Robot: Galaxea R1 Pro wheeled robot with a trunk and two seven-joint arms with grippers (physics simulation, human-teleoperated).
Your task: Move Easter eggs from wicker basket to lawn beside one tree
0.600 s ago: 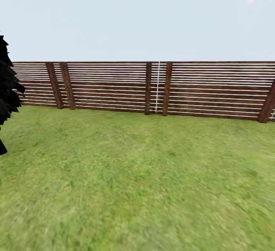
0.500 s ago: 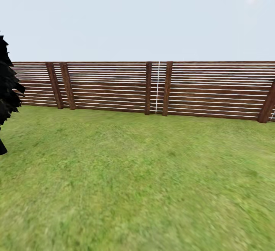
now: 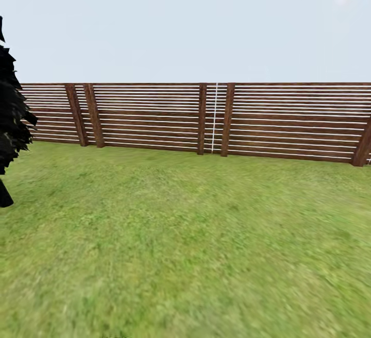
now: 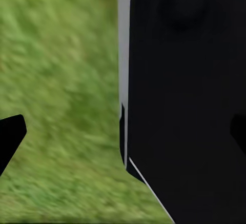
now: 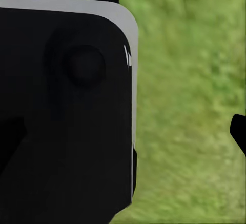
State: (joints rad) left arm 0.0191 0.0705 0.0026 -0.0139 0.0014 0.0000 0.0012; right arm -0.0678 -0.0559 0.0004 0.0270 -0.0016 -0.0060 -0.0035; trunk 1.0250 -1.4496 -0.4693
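No eggs or basket in sight: mottled green lawn meets brown slatted fence, black tree alongside. Robot seems in transit; either claw's opening cannot be told.

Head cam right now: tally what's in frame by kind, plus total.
Black tree: 1
Slatted wooden fence: 1
Lawn: 1
Total: 3
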